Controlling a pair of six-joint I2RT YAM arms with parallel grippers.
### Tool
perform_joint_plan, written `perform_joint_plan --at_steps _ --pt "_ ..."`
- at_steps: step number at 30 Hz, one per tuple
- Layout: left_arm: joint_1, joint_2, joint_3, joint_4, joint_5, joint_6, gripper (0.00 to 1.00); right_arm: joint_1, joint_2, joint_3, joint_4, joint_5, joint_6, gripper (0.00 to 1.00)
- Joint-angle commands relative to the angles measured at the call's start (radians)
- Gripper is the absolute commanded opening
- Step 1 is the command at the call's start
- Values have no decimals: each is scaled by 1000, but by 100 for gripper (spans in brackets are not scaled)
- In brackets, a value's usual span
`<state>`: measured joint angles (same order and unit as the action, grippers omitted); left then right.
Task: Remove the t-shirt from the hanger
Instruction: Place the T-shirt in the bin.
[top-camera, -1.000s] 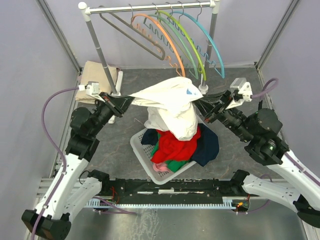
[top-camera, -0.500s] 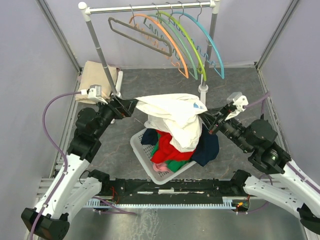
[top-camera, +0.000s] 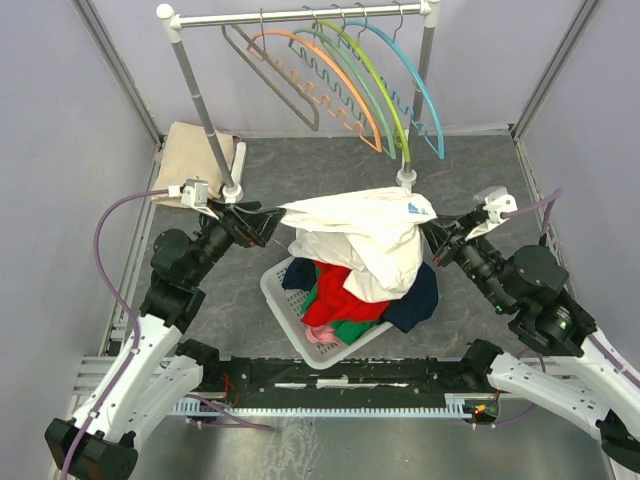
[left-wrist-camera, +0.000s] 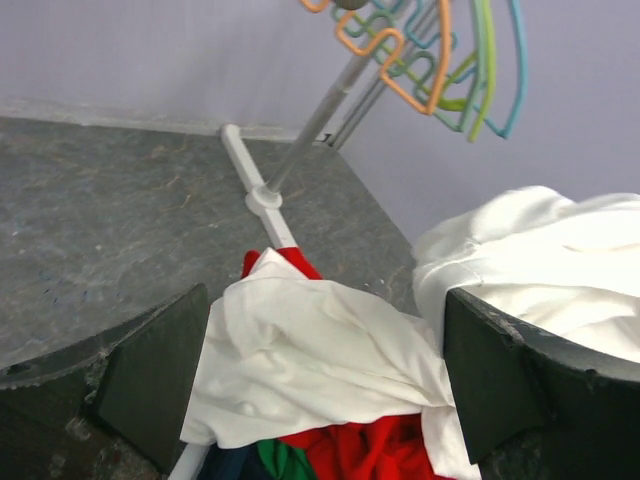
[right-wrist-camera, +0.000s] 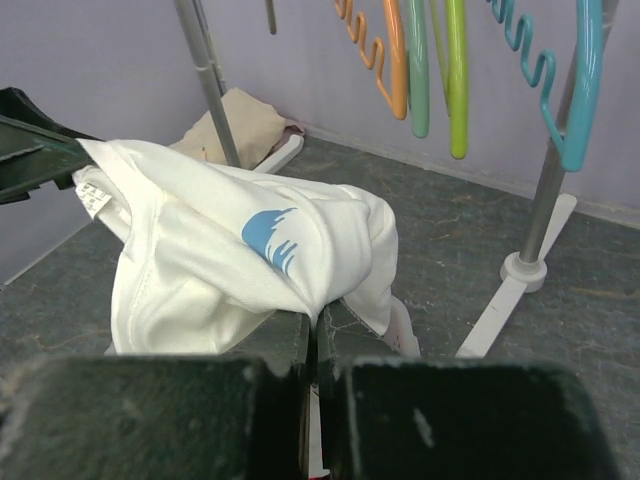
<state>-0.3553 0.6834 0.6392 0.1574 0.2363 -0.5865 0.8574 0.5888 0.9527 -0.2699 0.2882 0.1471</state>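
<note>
The white t-shirt, with a blue mark, is off the hangers and hangs over the laundry basket. My right gripper is shut on a fold at its right end, seen up close in the right wrist view. My left gripper stands open at the shirt's left tip, and the cloth shows beyond its wide-apart fingers. The grey hanger and the coloured hangers on the rail are bare.
The basket holds red, green and navy clothes under the shirt. The rack's left pole and right foot stand just behind my grippers. A folded beige cloth lies at the back left.
My left gripper has opened and let go of the shirt's left end. The right gripper has pulled the shirt rightward and nearer. The grey hanger has been swinging on the rail.
</note>
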Motion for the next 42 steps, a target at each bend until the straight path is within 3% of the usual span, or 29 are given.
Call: perform_joint_plan --at_steps 1,10,17,24,42 --pt "7 -9 -8 172 169 -21 99 2 48 52 58 62 -8 2" --pt "7 20 4 273 351 -74 99 2 169 56 119 58 1 2" --pt "7 -42 24 32 117 16 99 2 125 54 159 -22 5 2" --pt "7 -40 5 -75 -42 30 100 2 27 85 199 -59 -21 2" --pt "7 50 10 -113 -121 58 100 2 35 313 53 -44 -119 2"
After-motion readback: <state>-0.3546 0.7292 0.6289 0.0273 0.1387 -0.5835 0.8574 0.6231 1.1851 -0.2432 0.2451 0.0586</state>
